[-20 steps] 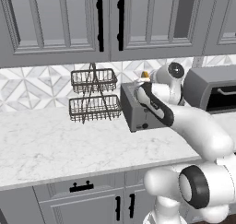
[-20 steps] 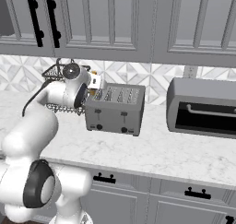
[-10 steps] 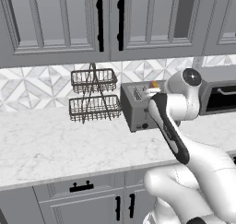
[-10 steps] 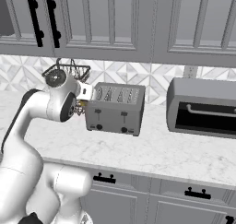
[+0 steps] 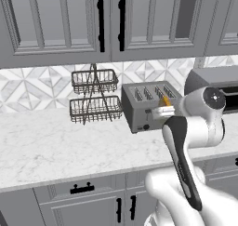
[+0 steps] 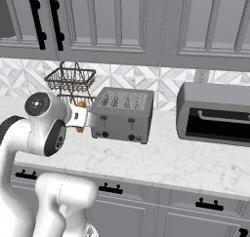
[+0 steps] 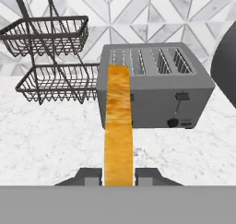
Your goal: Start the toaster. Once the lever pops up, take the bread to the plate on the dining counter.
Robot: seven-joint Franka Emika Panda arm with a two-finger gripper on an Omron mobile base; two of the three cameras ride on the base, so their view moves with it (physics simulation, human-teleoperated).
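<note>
The gripper (image 7: 118,176) was clamped on the bread (image 7: 118,126), one fingertip (image 7: 92,176) pressed against each flat face of the slice. In the hand view the bread stood edge-on between the fingers, reaching up in front of the toaster (image 7: 156,91). It was clear of the slots and off the surface (image 7: 55,140). The lever (image 7: 182,97) sat on the toaster's front face, above a round knob (image 7: 172,122). In the left base view the bread (image 5: 164,102) showed as an orange tip at the gripper (image 5: 162,109), just in front of the toaster (image 5: 144,104). A two-tier wire rack (image 5: 94,97) stood beside the toaster, and a toaster oven (image 6: 215,113) on its other side.
</note>
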